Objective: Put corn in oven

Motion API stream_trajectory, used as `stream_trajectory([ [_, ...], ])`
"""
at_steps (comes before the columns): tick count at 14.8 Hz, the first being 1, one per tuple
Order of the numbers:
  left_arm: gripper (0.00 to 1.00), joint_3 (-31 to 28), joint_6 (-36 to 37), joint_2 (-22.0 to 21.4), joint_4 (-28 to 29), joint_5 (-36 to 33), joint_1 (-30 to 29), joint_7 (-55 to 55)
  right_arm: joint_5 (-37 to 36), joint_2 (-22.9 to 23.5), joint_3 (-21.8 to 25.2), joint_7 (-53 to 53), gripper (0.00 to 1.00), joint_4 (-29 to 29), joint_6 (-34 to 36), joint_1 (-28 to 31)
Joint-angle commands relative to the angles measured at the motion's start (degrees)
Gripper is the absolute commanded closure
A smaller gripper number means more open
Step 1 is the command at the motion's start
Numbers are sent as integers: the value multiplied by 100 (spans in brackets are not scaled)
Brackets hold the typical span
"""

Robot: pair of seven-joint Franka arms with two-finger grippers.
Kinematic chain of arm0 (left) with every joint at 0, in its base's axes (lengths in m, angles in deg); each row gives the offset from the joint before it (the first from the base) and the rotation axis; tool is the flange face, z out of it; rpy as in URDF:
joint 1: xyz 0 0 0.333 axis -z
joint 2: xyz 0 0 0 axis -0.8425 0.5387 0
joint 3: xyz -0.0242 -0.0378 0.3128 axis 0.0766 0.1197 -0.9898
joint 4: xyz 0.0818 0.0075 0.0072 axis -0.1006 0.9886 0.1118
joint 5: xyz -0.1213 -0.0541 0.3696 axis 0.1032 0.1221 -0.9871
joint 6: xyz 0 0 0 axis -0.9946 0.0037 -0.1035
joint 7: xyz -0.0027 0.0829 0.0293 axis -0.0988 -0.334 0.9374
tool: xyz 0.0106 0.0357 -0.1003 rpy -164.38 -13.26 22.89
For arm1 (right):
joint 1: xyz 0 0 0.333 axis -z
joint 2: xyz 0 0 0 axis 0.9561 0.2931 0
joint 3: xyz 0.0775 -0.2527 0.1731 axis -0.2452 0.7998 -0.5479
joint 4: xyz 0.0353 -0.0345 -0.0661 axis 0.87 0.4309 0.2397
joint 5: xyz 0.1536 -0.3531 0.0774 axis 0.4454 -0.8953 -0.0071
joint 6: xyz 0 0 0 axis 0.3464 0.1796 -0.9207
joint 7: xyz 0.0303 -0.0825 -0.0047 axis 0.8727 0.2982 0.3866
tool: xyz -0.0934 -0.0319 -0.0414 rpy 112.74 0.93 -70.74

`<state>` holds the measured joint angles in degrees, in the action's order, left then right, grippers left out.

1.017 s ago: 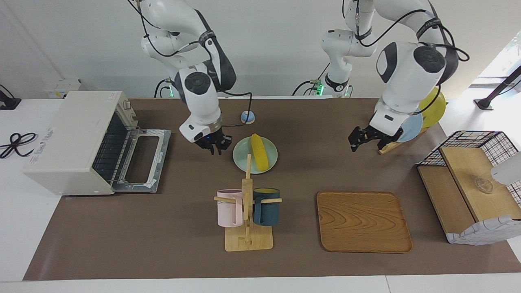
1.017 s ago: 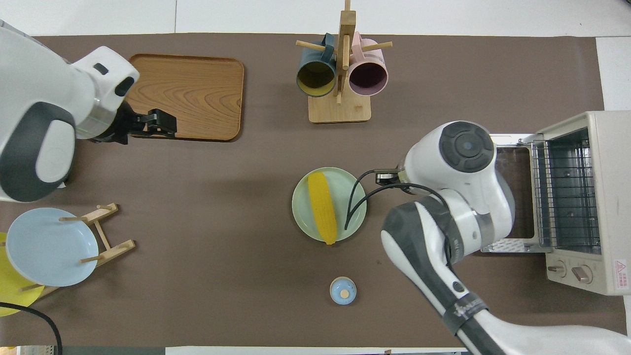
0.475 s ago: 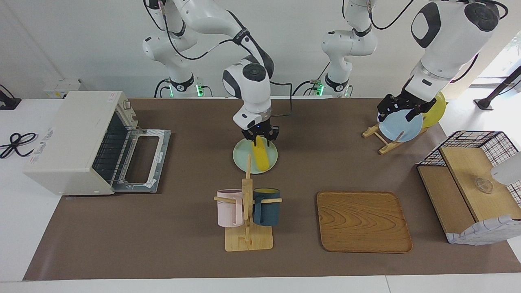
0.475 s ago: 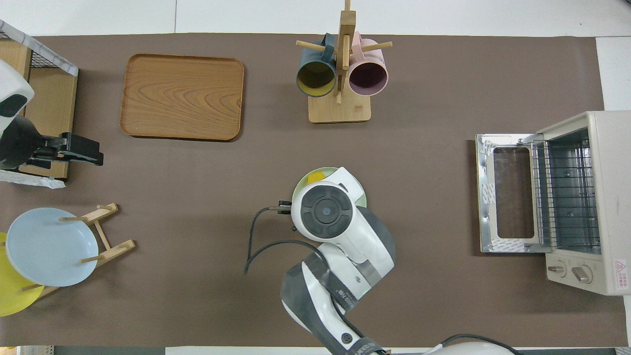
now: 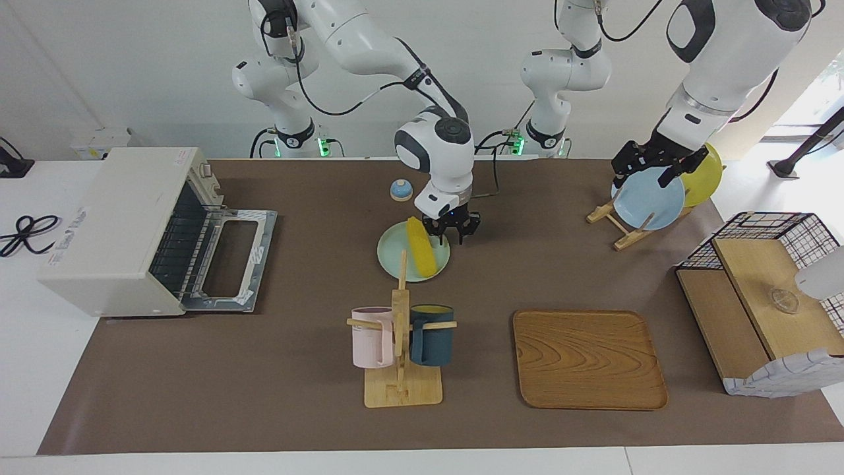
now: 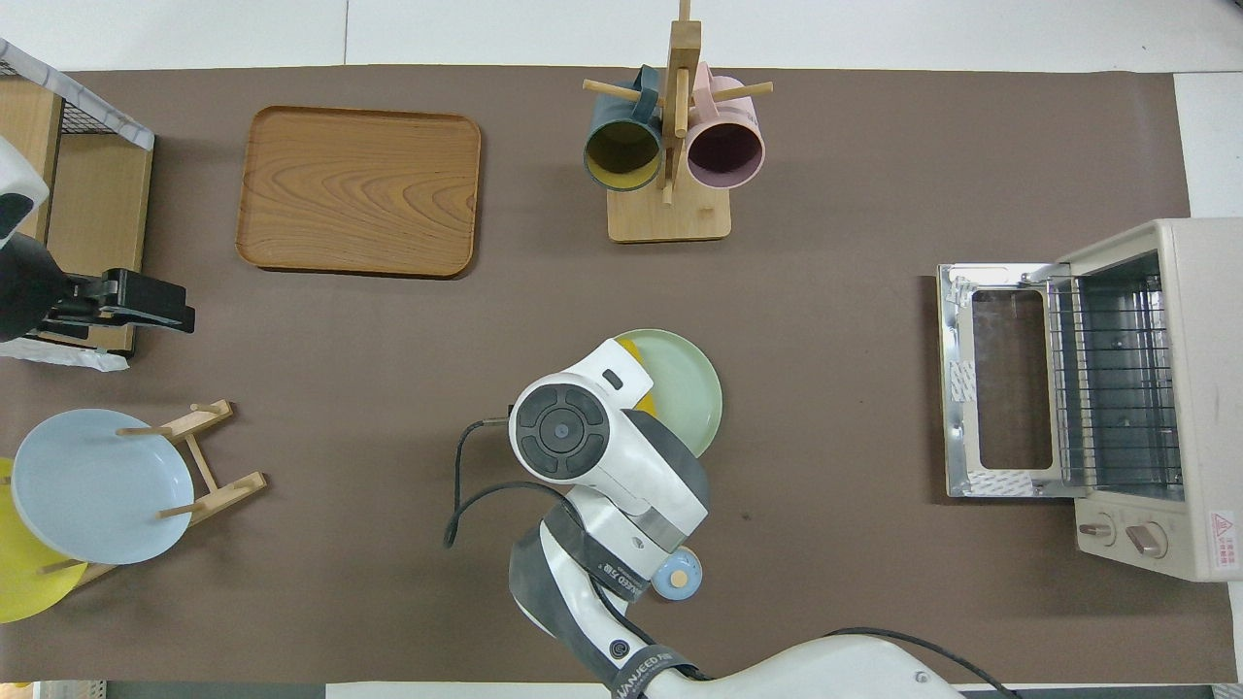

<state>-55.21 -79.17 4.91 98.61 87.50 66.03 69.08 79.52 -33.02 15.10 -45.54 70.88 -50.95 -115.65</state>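
Facing view, right gripper (image 5: 452, 232): low over the edge of the pale green plate (image 5: 394, 258), on the side toward the left arm's end of the table; fingers hang down just beside the corn, spread apart, nothing between them.
Corn (image 5: 419, 247): lies flat on the green plate, long axis running toward and away from the robots; not gripped.
Overhead view, corn (image 6: 631, 350): only the end farther from the robots shows; the right arm's wrist covers the rest.
Oven (image 5: 122, 227): at the right arm's end of the table, door (image 5: 231, 257) dropped fully open and flat, wire rack visible inside; well apart from the plate.
Left gripper (image 5: 649, 163): raised, farther from the robots than the blue plate (image 5: 649, 199) standing in the wooden dish rack (image 5: 616, 221); cannot tell how its jaws stand. This arm waits.
Mug stand (image 5: 401, 359): farther from the robots than the green plate; pink mug (image 5: 370, 336) and dark blue mug (image 5: 432, 335) hang on its pegs.
Wooden tray (image 5: 587, 359): flat on the mat, beside the mug stand toward the left arm's end.
Small blue knob (image 5: 401, 190): nearer to the robots than the green plate.
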Motion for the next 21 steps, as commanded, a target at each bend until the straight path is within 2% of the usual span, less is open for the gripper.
stream_trajectory([
  [1, 0, 26, 149, -52, -4, -129, -10, 36, -125, -29, 32, -49, 64, 174, -193, -37],
  [5, 0, 26, 27, 88, -38, -225, -27, -8, -125, -64, 32, -49, 67, 438, -536, -46],
  [6, 0, 34, -78, 141, -30, -226, -54, -8, -134, -64, 32, -49, 88, 438, -528, -55],
  [7, 0, 52, -140, 176, -38, -235, -141, -8, -169, -64, 41, -40, 100, 421, -484, -151],
  [10, 0, 70, -281, 185, 40, -226, -186, -17, -931, -64, 41, 21, 100, 307, -143, -125],
  [14, 0, 78, -378, 194, 111, -226, -186, -26, -1276, -55, 50, 56, 100, -580, 1455, -46],
  [18, 0, 78, -308, 185, 111, -226, -177, -35, -1461, -564, 85, 327, 100, -529, 2406, 339],
  [21, 0, 87, -343, 185, 102, -226, -177, -35, -1461, -1134, 85, 610, 100, -144, 2759, 857],
])
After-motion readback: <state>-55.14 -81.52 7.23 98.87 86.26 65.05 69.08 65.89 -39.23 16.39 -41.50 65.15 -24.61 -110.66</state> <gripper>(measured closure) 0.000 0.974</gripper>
